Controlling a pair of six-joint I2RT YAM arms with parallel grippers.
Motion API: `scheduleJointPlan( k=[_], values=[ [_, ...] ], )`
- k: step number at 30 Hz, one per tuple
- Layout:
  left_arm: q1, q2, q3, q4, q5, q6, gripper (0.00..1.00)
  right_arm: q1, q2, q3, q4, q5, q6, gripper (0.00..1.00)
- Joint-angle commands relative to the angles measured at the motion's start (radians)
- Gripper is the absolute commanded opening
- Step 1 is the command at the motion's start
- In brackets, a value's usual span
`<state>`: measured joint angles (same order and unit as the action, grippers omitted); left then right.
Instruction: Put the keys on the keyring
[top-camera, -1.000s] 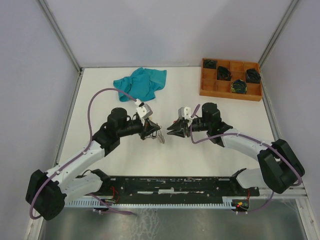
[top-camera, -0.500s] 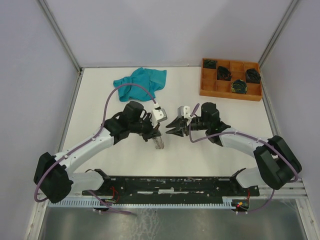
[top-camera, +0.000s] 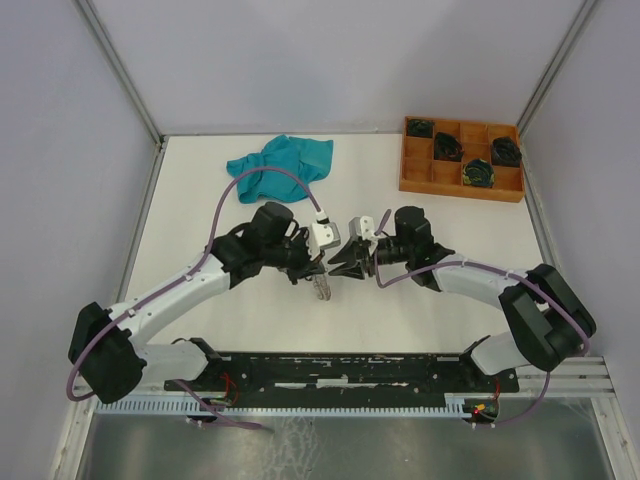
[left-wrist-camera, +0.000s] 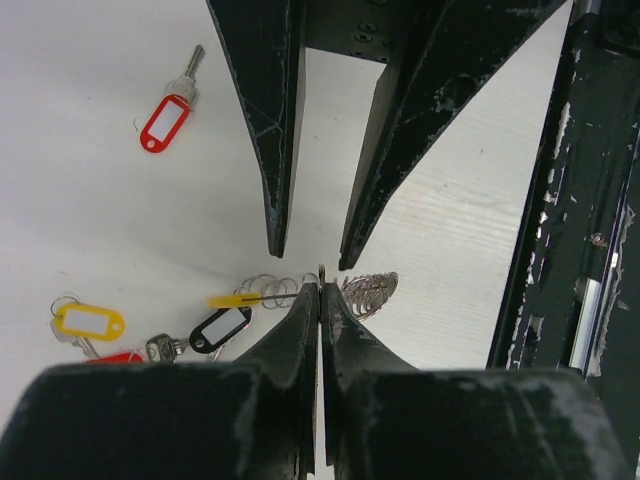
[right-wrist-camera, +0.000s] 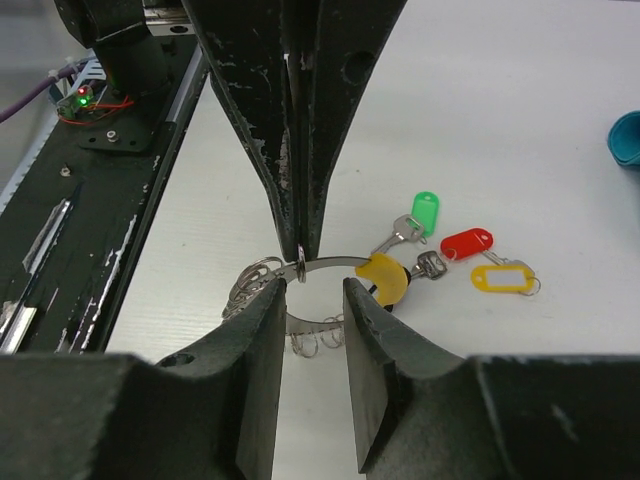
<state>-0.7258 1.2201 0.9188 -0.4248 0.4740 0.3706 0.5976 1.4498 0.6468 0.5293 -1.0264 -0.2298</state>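
orange tray (top-camera: 422, 172) holds four dark coiled bundles (top-camera: 478, 173); left jaws clamp the keyring (right-wrist-camera: 330, 265), right jaws apart.

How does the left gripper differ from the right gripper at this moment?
The left gripper is shut; the right gripper is open, with a clear gap between its fingers. The left gripper pinches the wire of the keyring; the right gripper holds nothing. The left gripper reaches in from the left, the right gripper from the right. Both are black and meet tip to tip.
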Motion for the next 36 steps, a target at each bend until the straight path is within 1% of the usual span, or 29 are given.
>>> scheduleJointPlan(
  k=[1,6,13,16,22,25,28,32,36],
  values=[
    [-0.008,0.004,0.056,0.021,0.021,0.047,0.03,0.012,0.003,0.048,-0.013,-0.061,-0.022,0.37],
    [-0.015,0.014,0.063,0.024,0.037,0.051,0.03,0.019,0.008,0.052,-0.019,-0.060,-0.025,0.36],
    [-0.022,0.022,0.062,0.025,0.050,0.058,0.03,0.020,0.007,0.053,-0.020,-0.055,-0.025,0.30],
    [-0.023,0.024,0.062,0.025,0.062,0.062,0.03,0.020,0.008,0.054,-0.023,-0.056,-0.026,0.23],
    [-0.024,0.020,0.062,0.025,0.074,0.071,0.03,0.020,0.011,0.056,-0.035,-0.059,-0.031,0.04],
    [-0.024,0.020,0.059,0.024,0.075,0.070,0.03,0.020,0.007,0.057,-0.044,-0.054,-0.038,0.01],
    [-0.024,0.017,0.053,0.023,0.061,0.066,0.09,0.019,0.002,0.055,-0.046,-0.054,-0.041,0.01],
    [-0.024,-0.007,0.040,0.040,-0.002,0.031,0.23,0.021,-0.007,0.049,-0.051,-0.041,-0.045,0.01],
    [-0.024,-0.068,-0.011,0.120,-0.105,-0.053,0.30,0.018,-0.025,0.054,-0.085,0.016,-0.028,0.01]
  ],
)
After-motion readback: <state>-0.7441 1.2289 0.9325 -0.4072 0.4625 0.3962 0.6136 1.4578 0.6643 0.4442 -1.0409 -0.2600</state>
